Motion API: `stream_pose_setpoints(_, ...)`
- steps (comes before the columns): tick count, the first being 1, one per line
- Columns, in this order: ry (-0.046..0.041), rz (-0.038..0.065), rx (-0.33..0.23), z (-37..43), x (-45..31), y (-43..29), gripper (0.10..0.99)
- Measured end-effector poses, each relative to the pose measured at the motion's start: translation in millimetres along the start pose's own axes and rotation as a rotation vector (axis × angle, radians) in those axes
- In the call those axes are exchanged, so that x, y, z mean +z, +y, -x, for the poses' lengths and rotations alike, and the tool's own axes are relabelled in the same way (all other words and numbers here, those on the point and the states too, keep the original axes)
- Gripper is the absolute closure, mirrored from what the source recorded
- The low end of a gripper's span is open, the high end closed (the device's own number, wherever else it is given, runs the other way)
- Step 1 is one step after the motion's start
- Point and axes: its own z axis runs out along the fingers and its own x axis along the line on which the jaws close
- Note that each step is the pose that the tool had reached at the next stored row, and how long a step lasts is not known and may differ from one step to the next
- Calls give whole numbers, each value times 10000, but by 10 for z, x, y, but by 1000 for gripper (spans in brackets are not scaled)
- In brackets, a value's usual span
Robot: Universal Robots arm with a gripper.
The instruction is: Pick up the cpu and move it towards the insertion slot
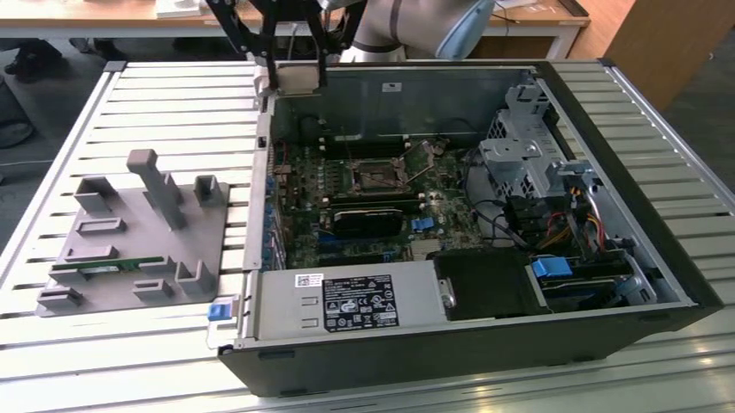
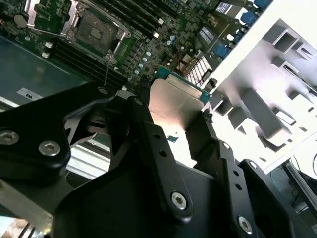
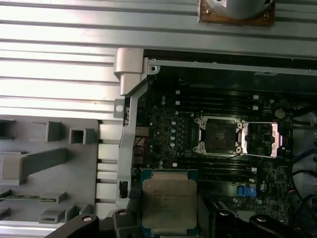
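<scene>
We see workshop or lab for robot work. Open computer case lies on metal slatted table. Gray plastic holder sits beside it. Robot arm stands behind table. Wooden desks at back, gray floor under them.

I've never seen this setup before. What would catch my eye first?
The open computer case with its green board, the empty insertion slot near the middle. Above the case's far corner on the exterior view's left, the gripper holds the shiny cpu by its edges. Beside the case sits a grey holder.
</scene>
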Motion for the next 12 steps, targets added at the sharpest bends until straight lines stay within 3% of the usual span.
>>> stream_pose_setpoints(12, 0, 0, 0, 227, 11, 106, 549)
